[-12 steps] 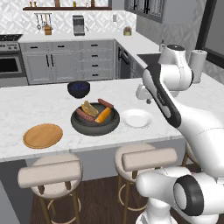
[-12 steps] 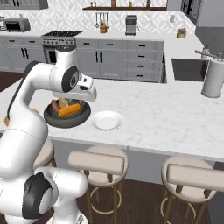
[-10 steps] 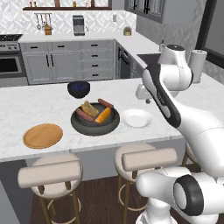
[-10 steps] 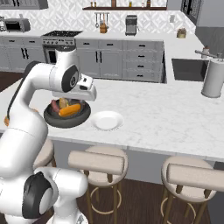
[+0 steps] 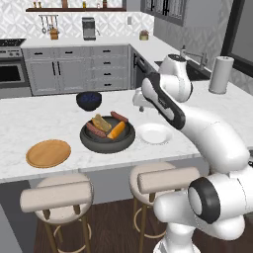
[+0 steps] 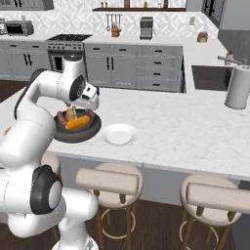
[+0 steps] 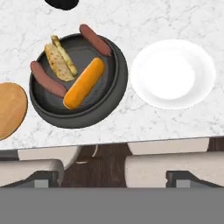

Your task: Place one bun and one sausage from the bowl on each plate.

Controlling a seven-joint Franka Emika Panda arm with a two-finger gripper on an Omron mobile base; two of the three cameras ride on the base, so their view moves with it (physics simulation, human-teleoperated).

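On the white, grey-veined marble surface [image 5: 44,118], the flat tan wooden plate [image 5: 48,153] lies farthest left, round with a thin raised rim and a fine grain. Beside it to the right sits the wide, shallow dark grey bowl [image 5: 107,135], matte and thick-walled. In the hand view it holds two smooth reddish-brown sausages [image 7: 47,79] at opposite edges, a glossy orange elongated bun [image 7: 84,83], and a paler, speckled split bun [image 7: 59,59]. Behind the bowl stands a smaller dark blue bowl [image 5: 89,100], which the hand view catches as a dark sliver at its top edge. Just right of the big bowl, close but apart, lies the small glossy white plate [image 5: 154,133], bare, with a shallow well. Two padded beige bar stools [image 5: 57,194] stand below the surface edge. At far right a steel-grey cylinder [image 6: 238,87] stands near the sink. No writing is legible anywhere. The gripper [image 6: 74,108] hangs above the bowl in the right base view; I cannot tell whether the fingers are spread or together.
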